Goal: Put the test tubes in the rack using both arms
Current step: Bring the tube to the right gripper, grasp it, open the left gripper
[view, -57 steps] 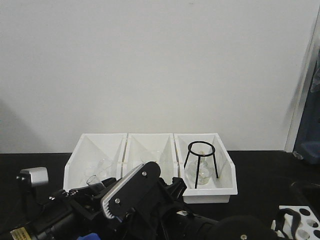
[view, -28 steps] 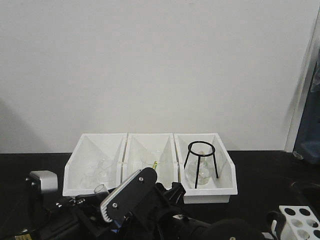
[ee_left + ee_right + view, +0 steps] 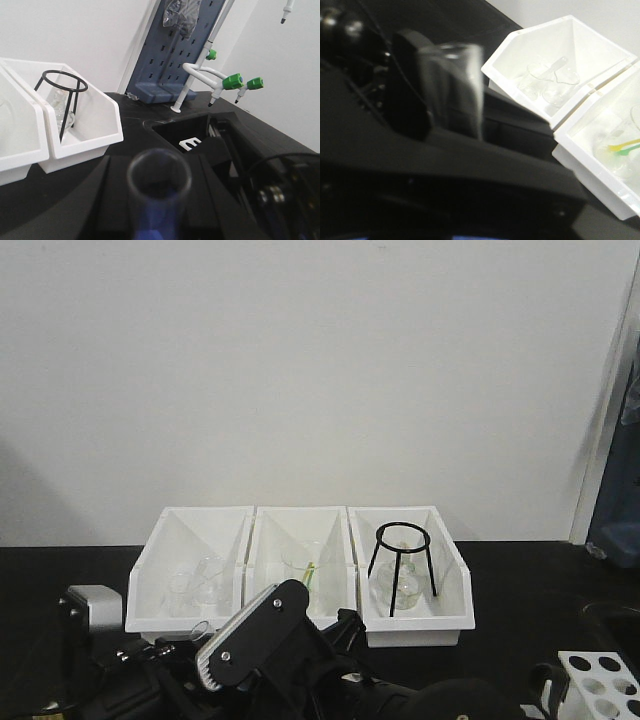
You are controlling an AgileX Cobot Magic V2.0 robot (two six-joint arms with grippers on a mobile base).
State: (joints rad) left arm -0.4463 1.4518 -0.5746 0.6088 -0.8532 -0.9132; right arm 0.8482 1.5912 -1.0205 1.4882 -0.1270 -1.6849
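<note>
Glass is the hazard here: one slender test tube (image 3: 159,175) is held upright in the lower left of the front view. It is apparently pinched by the left end effector (image 3: 159,220), though its fingers are blurred. Whether the right end effector (image 3: 225,638), just beside the tube, is spread or pressed together cannot be told. If the tube is squeezed from both sides at once, or released before a second grip is firm, it could be cracked or dropped onto the black surface (image 3: 520,580). A tilt could also be introduced, so that a hole in the rack (image 3: 598,677), well apart at the lower right corner, is missed.

Counted: one surface, three white bins (image 3: 175,540), two arms (image 3: 420,702), one wire tripod (image 3: 69,109), one rack, one flask (image 3: 396,590), at least three beakers (image 3: 210,578), one test tube seen.
</note>
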